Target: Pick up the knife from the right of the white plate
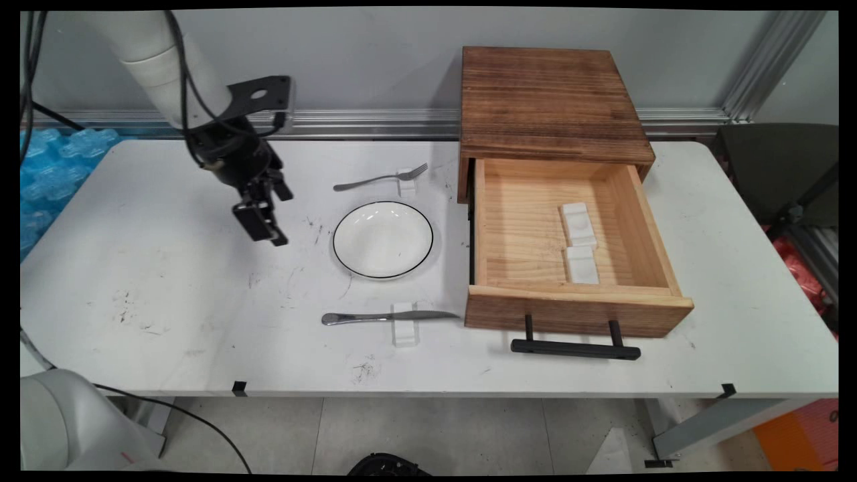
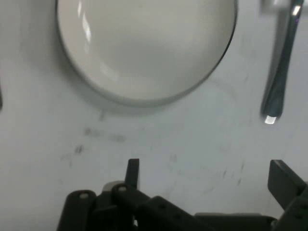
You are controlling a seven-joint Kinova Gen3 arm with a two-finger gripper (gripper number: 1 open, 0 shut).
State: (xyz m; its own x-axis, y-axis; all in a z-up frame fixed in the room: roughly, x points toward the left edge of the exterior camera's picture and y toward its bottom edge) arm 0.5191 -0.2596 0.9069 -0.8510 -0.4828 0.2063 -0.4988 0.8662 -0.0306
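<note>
My gripper (image 1: 262, 226) hangs open over bare table left of the white plate (image 1: 383, 239), holding nothing. In the hand view the gripper (image 2: 208, 177) has its two black fingers (image 2: 133, 171) spread wide, with only scuffed tabletop between them. The plate (image 2: 144, 43), black-rimmed and with nothing on it, fills the top of that view. The handle of a knife (image 2: 275, 96) shows at the right. That knife (image 1: 388, 316) lies on a small white block in front of the plate. A fork (image 1: 380, 179) rests on another white block behind the plate.
A wooden drawer box (image 1: 549, 100) stands at the back right. Its drawer (image 1: 653, 227) is pulled open toward the near edge, with a black handle (image 1: 574, 348) in front. Two white blocks (image 1: 580, 242) lie inside. Blue bubble wrap (image 1: 50, 167) lies off the table's left end.
</note>
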